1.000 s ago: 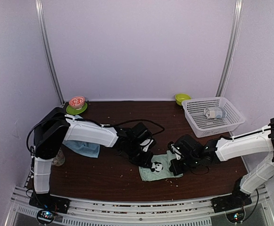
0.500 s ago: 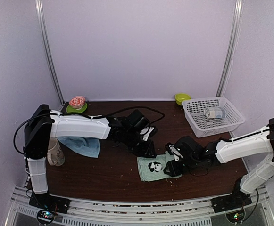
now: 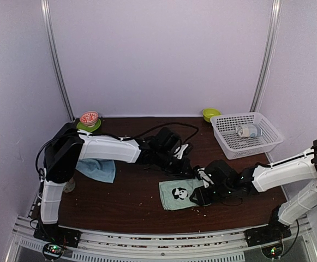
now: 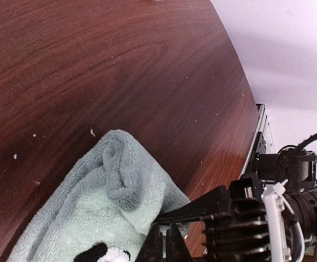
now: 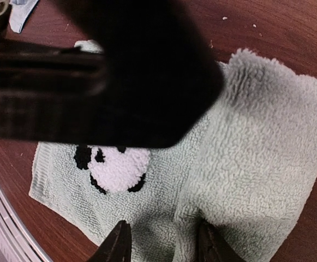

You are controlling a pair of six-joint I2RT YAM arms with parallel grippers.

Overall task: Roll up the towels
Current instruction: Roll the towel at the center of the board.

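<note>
Two towels lie well apart with bare table [image 3: 131, 199] wood between them. The light blue towel [image 3: 97, 170] is bunched under the left arm. The sage-green towel [image 3: 175, 195] sits near the front edge, panda print [image 5: 117, 169] up, with its right side folded over. Your left gripper [image 4: 165, 240] is pinched closed at its far edge. Your right gripper [image 5: 163, 245] stands parted over the fold, possibly touching it.

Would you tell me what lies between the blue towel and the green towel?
Between blue towel and green towel, only bare tabletop, per the top view.
</note>
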